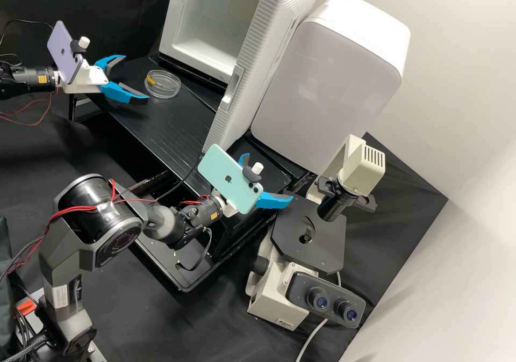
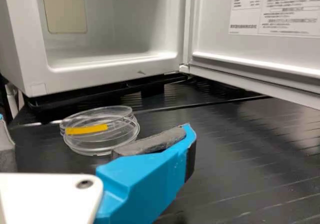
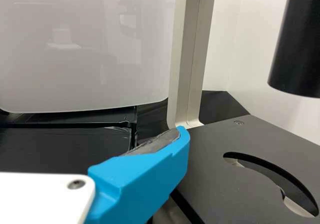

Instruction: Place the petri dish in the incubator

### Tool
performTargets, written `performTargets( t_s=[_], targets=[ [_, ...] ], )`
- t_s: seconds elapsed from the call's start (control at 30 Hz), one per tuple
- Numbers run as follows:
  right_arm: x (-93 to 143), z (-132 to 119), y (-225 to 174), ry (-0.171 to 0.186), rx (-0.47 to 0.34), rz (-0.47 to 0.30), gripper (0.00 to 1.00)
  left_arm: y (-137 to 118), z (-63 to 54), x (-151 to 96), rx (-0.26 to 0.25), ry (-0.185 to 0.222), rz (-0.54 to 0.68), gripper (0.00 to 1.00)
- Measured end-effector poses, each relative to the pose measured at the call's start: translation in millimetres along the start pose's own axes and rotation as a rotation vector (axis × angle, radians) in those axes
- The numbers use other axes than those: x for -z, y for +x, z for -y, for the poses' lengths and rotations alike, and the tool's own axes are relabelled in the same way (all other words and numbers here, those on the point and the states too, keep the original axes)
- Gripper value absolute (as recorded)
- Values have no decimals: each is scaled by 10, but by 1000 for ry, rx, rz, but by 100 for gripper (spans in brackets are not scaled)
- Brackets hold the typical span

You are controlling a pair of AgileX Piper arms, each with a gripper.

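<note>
Fingers of the left gripper spread wide, nothing between them. Gripper hangs low over the black bench, pointed toward the petri dish. Dish sits just ahead of the lower fingertip, outside the jaws; contact between tip and rim cannot be told. Dish is clear, shallow and lidded, lying flat on the ridged bench top. The left wrist view shows a yellow strip across it. It rests on the bench just in front of the white incubator, not inside. Incubator door is swung fully open, with the pale chamber exposed. Chamber floor lies a step above the dish, above a dark base rail. Right gripper is well apart from the dish, at the near end of the bench beyond the door's outer edge. Its blue finger shows a bare grey pad with nothing pressed against it, so this one is released as well and carries nothing. That finger hovers at the edge of the microscope, just above its black stage. A purple phone is clamped on the left wrist and a mint-green phone on the right.
</note>
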Motion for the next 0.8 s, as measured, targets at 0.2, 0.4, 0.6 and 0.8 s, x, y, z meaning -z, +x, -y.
performTargets(
  t_s=[0.2,0.4,0.6,0.8],
  targets=[
    [0,0,0,0,0,0,100,118,86,28,58,-102,28,100],
    [0,0,0,0,0,0,100,166,141,-14,127,-160,127,100],
    [0,0,0,0,0,0,100,192,127,6,125,-218,145,100],
    [0,0,0,0,0,0,100,198,111,14,124,-210,151,100]
  ],
)
